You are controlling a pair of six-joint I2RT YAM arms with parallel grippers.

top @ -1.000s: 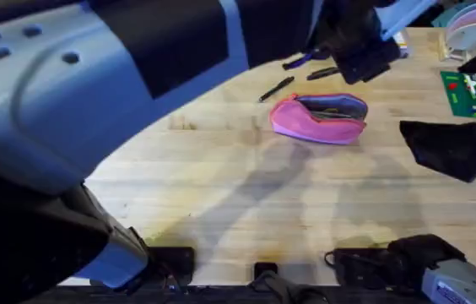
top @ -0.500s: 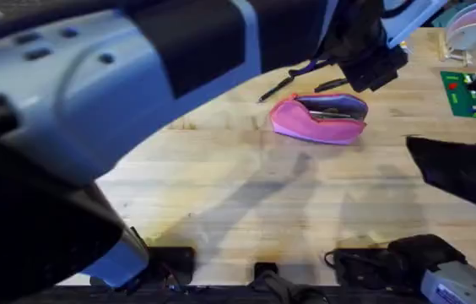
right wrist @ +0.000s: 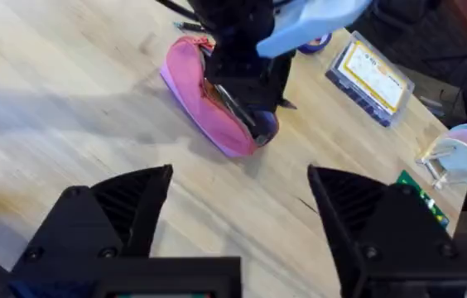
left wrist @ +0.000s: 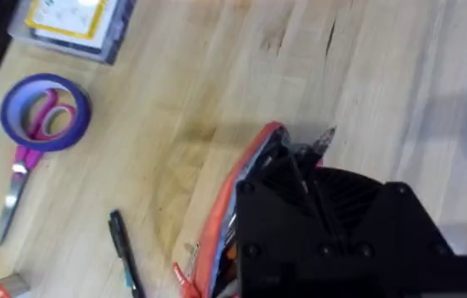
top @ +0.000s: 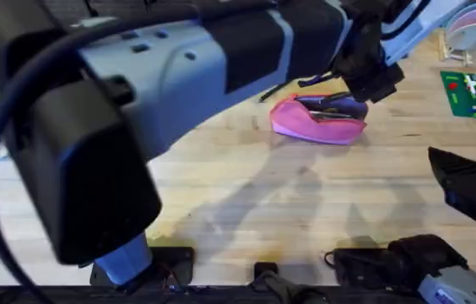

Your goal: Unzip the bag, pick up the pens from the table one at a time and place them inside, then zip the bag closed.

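Pink bag (top: 316, 120) lies on the wooden table (top: 246, 186), zipper open, blue-grey lining showing, directly under the left gripper (top: 371, 83), which hangs over its mouth with a black pen (right wrist: 235, 105) at its tip; whether those fingers grip it I cannot tell. Another pen (left wrist: 124, 263) lies beside the bag. A clear box (right wrist: 373, 78) with a yellow label, writing unreadable, sits beyond. The right gripper (right wrist: 238, 207) gapes wide, well apart.

left arm stretched far forward; right pincer (right wrist: 238, 219) spread wide
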